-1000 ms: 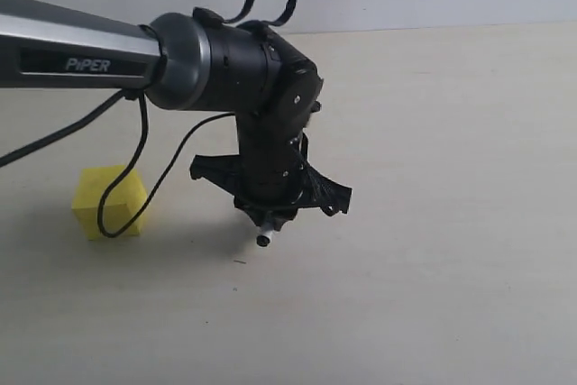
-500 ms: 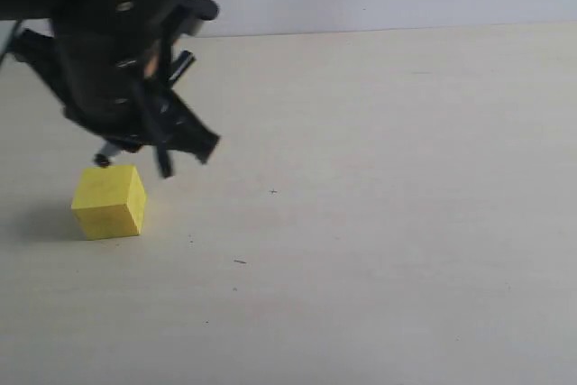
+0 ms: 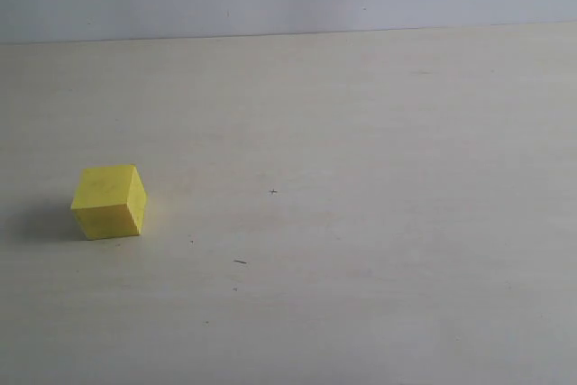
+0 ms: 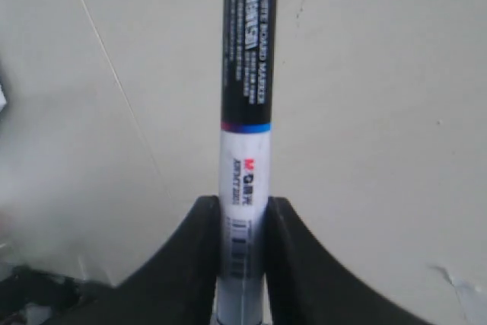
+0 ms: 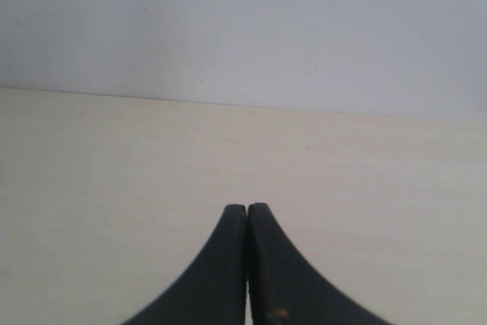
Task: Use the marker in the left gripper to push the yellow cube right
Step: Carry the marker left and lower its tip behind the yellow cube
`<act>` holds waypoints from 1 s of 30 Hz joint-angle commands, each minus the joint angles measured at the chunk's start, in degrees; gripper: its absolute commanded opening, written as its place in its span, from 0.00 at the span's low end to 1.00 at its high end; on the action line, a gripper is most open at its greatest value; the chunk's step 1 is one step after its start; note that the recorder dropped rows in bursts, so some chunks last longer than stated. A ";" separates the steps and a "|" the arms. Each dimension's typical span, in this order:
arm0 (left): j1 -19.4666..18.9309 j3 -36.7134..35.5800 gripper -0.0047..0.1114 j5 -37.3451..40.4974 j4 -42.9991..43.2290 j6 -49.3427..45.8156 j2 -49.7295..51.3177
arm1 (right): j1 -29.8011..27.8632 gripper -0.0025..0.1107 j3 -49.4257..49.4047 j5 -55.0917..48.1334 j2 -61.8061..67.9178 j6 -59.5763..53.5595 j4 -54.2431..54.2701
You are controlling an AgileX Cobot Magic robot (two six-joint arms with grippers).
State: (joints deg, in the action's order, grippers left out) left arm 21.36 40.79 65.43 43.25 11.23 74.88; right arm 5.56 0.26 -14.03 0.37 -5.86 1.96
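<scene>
Clearly the glossy black left pincer [image 4: 243, 209] is clamped on the slim white-and-black marker [image 4: 245, 104], outside the exterior view; the right pincer [image 5: 247, 209] is pressed together, empty. The small bright yellow cube [image 3: 109, 202] sits toward the left of the pale bench [image 3: 379, 223]. Judged best: lower the marker beside the cube's left face, centred and low, then sweep steadily right.

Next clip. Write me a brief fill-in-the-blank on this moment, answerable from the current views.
1. The left hand grips the marker by its ____ section, not the black one.
2. The right hand is shut and holds ____.
3. The cube on the table is ____ in colour.
4. In the exterior view the cube sits near the ____ edge.
Missing words: white; nothing; yellow; left.
</scene>
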 commanded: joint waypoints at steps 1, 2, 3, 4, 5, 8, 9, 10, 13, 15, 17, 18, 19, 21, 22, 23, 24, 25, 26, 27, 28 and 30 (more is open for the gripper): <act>-7.10 -0.38 0.04 -16.41 -2.99 -13.44 0.92 | -0.24 0.02 -0.26 0.47 -0.37 -0.03 0.51; -8.55 -0.38 0.04 -19.20 -4.56 -19.02 1.31 | -0.24 0.02 -0.26 0.47 -0.37 -0.03 0.51; -9.83 -0.38 0.04 -21.58 -6.77 -26.98 1.95 | -0.24 0.02 -0.26 0.47 -0.37 -0.03 0.51; -10.98 -0.38 0.04 -22.85 -9.02 -35.72 2.78 | -0.24 0.02 -0.26 0.47 -0.37 -0.03 0.51; -11.85 -0.25 0.04 -22.86 -10.73 -43.84 3.81 | -0.24 0.02 -0.26 0.47 -0.37 -0.03 0.51; -15.31 1.20 0.04 -22.38 -14.09 -56.74 7.61 | -0.24 0.02 -0.26 0.47 -0.37 -0.03 0.51; -16.71 1.88 0.04 -22.49 -14.34 -57.64 9.24 | -0.24 0.02 -0.26 0.47 -0.37 -0.03 0.51; -18.03 2.70 0.04 -22.49 -15.37 -57.97 10.90 | -0.24 0.02 -0.26 0.47 -0.37 -0.03 0.51; -20.82 4.95 0.04 -22.37 -21.91 -67.35 14.96 | -0.24 0.02 -0.26 0.47 -0.37 -0.03 0.51; -21.45 5.48 0.04 -23.22 -26.16 -78.45 16.93 | -0.24 0.02 -0.26 0.47 -0.37 -0.03 0.51; -21.45 5.48 0.04 -27.07 -28.82 -82.79 18.50 | -0.24 0.02 -0.26 0.47 -0.37 -0.03 0.51; -21.45 5.48 0.04 -29.73 -29.94 -82.77 19.06 | -0.24 0.02 -0.26 0.47 -0.37 -0.03 0.51; -21.45 5.48 0.04 -32.08 -30.95 -82.77 19.77 | -0.24 0.02 -0.26 0.47 -0.37 -0.03 0.51; -21.45 5.48 0.04 -33.81 -31.06 -82.90 20.91 | -0.24 0.02 -0.26 0.47 -0.37 -0.03 0.51; -21.45 5.48 0.04 -34.20 -30.86 -83.01 21.33 | -0.24 0.02 -0.26 0.47 -0.37 -0.03 0.51; -21.45 5.48 0.04 -34.35 -30.86 -82.85 21.79 | -0.24 0.02 -0.26 0.47 -0.37 -0.03 0.51; -21.45 5.48 0.04 -34.35 -30.97 -82.73 22.05 | -0.24 0.02 -0.26 0.47 -0.37 -0.03 0.51; -21.45 5.48 0.04 -34.22 -30.98 -82.73 22.33 | -0.24 0.02 -0.26 0.47 -0.37 -0.03 0.51; -21.45 5.48 0.04 -34.22 -30.98 -82.73 22.44 | -0.24 0.02 -0.26 0.47 -0.37 -0.03 0.51; -21.45 5.48 0.04 -34.32 -30.98 -82.73 22.45 | -0.24 0.02 -0.26 0.47 -0.37 -0.03 0.51; -21.45 5.48 0.04 -34.30 -30.81 -82.73 22.45 | -0.24 0.02 -0.26 0.47 -0.37 -0.03 0.51; -21.45 5.48 0.04 -33.82 -29.94 -82.73 22.45 | -0.24 0.02 -0.26 0.47 -0.37 -0.03 0.51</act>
State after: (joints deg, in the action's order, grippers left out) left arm 0.19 45.96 31.58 13.06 -71.31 97.39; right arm 5.56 0.26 -14.03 0.37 -5.86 2.29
